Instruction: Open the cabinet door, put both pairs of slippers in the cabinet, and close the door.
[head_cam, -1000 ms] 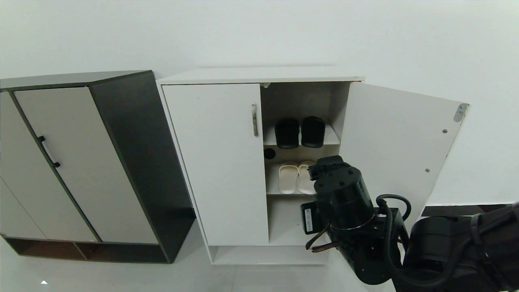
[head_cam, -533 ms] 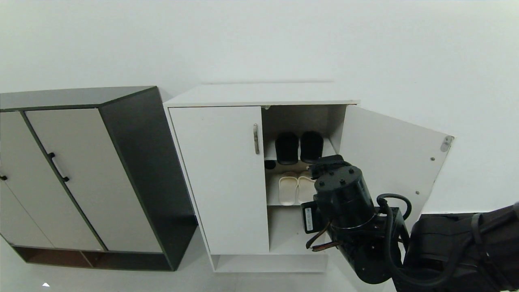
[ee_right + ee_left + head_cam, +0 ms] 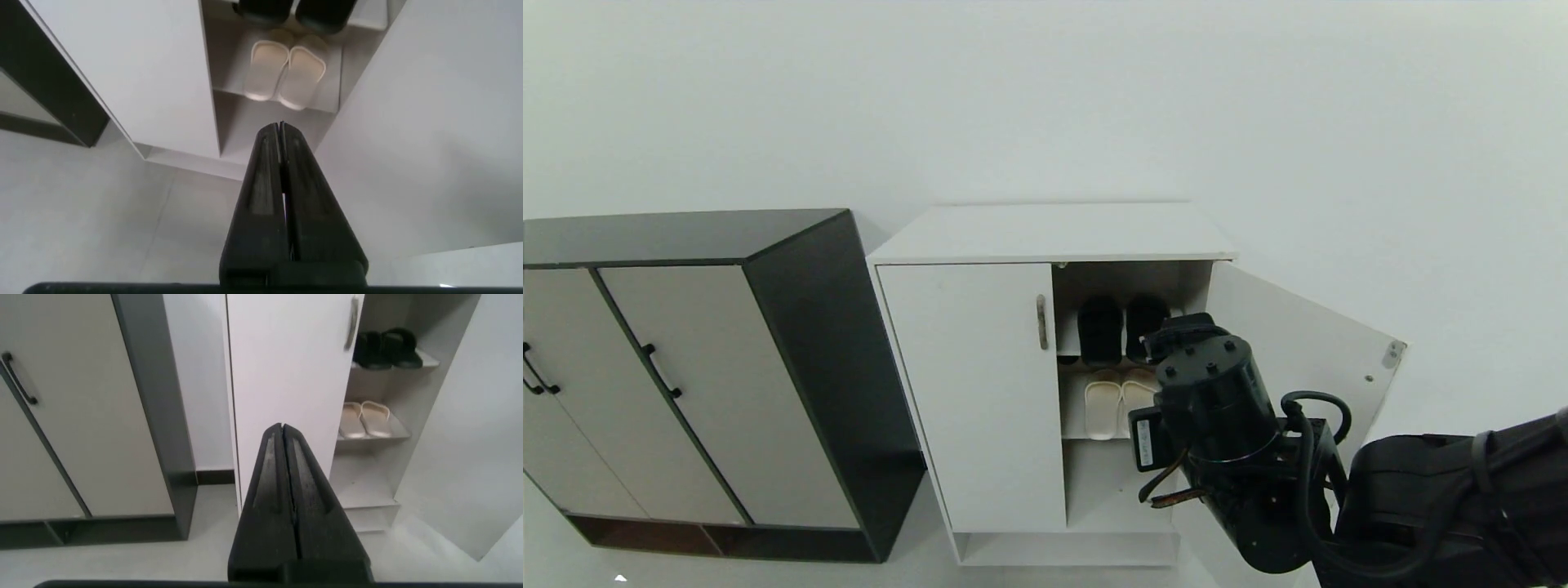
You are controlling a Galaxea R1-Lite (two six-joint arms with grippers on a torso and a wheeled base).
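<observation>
The white cabinet (image 3: 1054,233) stands against the wall with its right door (image 3: 1298,343) swung open and its left door (image 3: 968,392) closed. Black slippers (image 3: 1100,327) lie side by side on the upper shelf, and white slippers (image 3: 1104,398) on the shelf below. My right arm (image 3: 1217,408) is in front of the open half, covering the right ends of the shelves. My right gripper (image 3: 282,131) is shut and empty, pointing toward the white slippers (image 3: 284,64). My left gripper (image 3: 282,429) is shut and empty, in front of the closed door (image 3: 286,367).
A dark cabinet (image 3: 792,367) with beige doors and black handles stands close to the left of the white one. Bare grey floor (image 3: 122,212) lies in front of both. The open door juts out to the right near my right arm.
The whole head picture has shifted: both cabinets sit lower and look smaller, so the camera has moved. The door stays open and both pairs of slippers stay on their shelves.
</observation>
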